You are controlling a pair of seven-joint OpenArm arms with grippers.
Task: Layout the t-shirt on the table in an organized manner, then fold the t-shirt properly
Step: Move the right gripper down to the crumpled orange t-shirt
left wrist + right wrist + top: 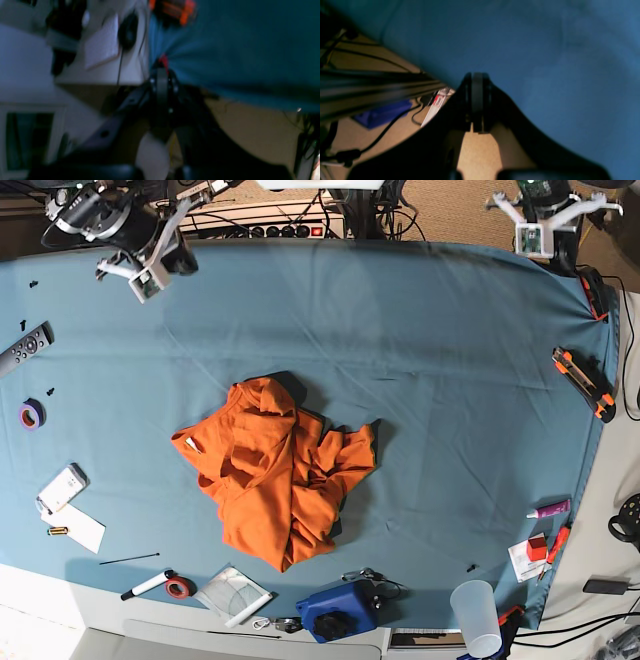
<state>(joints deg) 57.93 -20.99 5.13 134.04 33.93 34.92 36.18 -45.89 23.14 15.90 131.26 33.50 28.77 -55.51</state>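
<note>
Pressed together and empty, both the left pincer (540,240) and right pincer (150,275) are moving at the far corners while the shirt (275,480) lies crumpled mid-desk (450,380), so spreading is judged not yet begun.
</note>
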